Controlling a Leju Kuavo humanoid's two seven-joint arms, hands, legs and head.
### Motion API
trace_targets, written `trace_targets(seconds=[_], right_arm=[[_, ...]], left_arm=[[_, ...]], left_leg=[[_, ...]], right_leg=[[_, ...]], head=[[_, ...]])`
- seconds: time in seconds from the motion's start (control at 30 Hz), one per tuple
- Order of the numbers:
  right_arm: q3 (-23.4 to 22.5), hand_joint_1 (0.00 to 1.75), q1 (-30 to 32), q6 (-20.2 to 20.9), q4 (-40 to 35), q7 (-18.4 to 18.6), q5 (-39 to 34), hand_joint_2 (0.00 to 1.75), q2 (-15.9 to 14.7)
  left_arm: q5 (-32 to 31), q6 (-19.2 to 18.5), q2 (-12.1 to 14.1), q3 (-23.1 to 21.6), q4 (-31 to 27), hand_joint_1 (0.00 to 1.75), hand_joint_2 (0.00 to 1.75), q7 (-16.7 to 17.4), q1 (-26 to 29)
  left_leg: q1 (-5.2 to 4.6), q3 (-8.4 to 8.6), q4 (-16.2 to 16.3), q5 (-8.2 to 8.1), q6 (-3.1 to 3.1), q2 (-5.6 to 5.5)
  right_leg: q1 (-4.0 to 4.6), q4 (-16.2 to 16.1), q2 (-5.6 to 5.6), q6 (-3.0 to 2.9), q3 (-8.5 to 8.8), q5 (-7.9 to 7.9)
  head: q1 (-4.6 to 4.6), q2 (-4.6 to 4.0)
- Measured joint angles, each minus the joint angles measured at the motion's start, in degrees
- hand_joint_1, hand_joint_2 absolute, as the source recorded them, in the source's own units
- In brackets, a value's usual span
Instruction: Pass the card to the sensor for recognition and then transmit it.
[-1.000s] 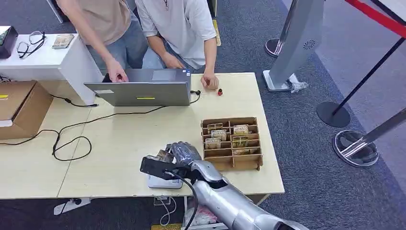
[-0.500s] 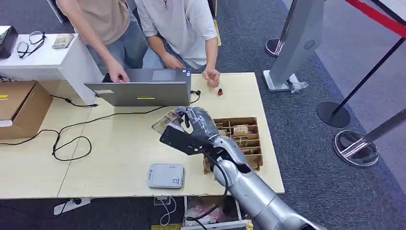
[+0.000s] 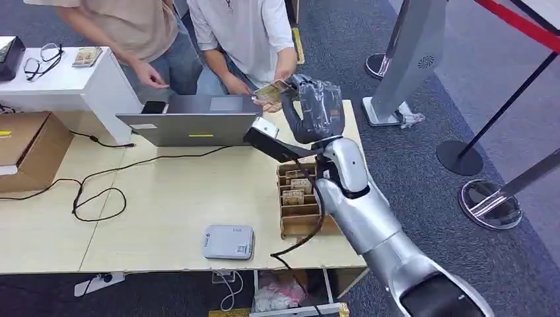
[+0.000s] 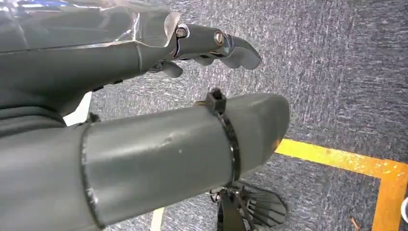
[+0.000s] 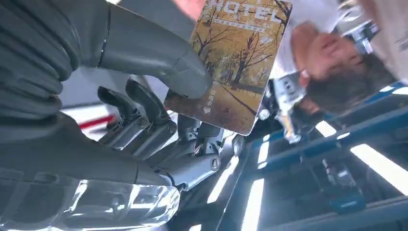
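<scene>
My right hand (image 3: 315, 105) is raised above the table's far edge and pinches a yellow hotel card (image 3: 272, 89) between thumb and fingers. The right wrist view shows the card (image 5: 233, 57) with an autumn tree picture, the thumb (image 5: 159, 57) pressed on its face. A person in a white shirt (image 3: 244, 33) stands just beyond, one hand (image 3: 267, 104) close under the card; I cannot tell whether it touches. The grey card sensor (image 3: 228, 242) lies near the table's front edge. My left hand (image 4: 144, 120) hangs over carpet, holding nothing, fingers apart.
A wooden card box (image 3: 297, 191) with several cards sits under my right forearm. An open laptop (image 3: 195, 125) and its cables lie at the table's far side. A second person in tan (image 3: 125, 26) stands at the white counter (image 3: 59, 79). Barrier posts (image 3: 462, 155) stand on the right.
My right hand lifted the card off the sensor and carried it up and across the table to the person in white. That person's hand rose toward it. The other person lifted a hand off the laptop.
</scene>
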Motion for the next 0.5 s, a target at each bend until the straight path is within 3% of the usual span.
trace_targets(seconds=[0.3,0.5], right_arm=[[0.2,1.75,-8.2,-3.0,18.1,5.3,9.1,1.75,4.7],[0.2,1.75,-9.8,-5.4,24.7,6.3,10.0,1.75,5.3]], left_arm=[[0.3,0.0,0.5,0.0,0.0,0.0,0.0,0.3,0.1],[-0.1,-0.2,0.9,0.0,0.0,0.0,0.0,-0.1,0.2]], left_leg=[[0.01,-0.02,0.0,0.05,-0.02,-0.07],[0.0,-0.03,0.0,0.05,-0.01,-0.07]], right_leg=[[0.01,0.0,-0.04,0.0,-0.01,0.0],[0.0,0.0,-0.05,0.0,0.0,0.0]], head=[[0.02,0.0],[0.02,0.0]])
